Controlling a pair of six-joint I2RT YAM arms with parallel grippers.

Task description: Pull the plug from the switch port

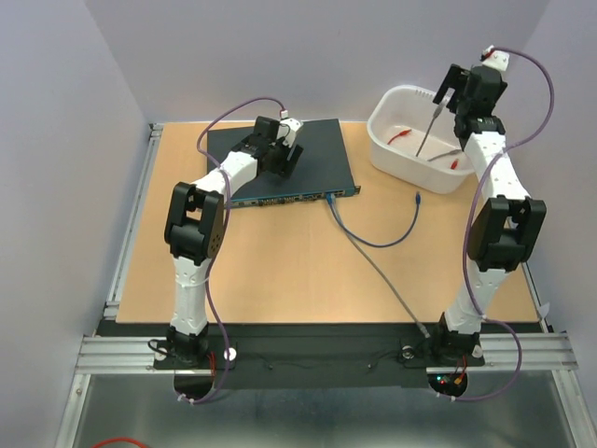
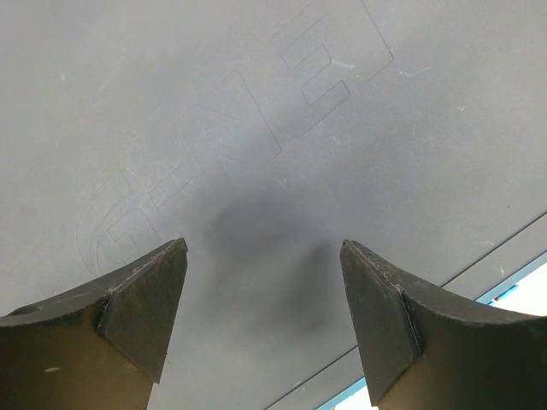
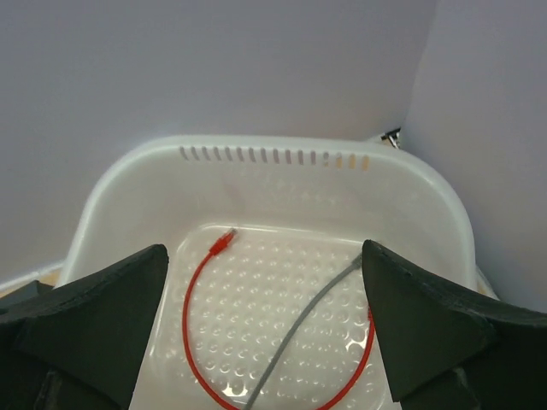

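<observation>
**Plug still seated: take it by the body, not the cable**

A grey cable (image 1: 373, 260) runs from the near edge of the table (image 1: 280, 280) up to the switch (image 1: 317, 154), and a blue cable (image 1: 378, 245) loops beside it. Both end at the switch's near edge, close to its right corner, where the plug (image 1: 329, 197) sits; we cannot tell which socket each takes. We judge the plug small, light and hard, probably latched. The cables are limp and would only kink if tugged. So we would pinch the plug body right at the port and draw straight toward the near edge. The switch looks light enough to slide. The left gripper (image 2: 263, 245) is down at its lid, jaws apart, holding nothing. At the far right corner the right gripper (image 3: 263, 249) hangs spread and empty over the tub (image 3: 256, 143), where a red cable (image 3: 192, 325) lies.
</observation>
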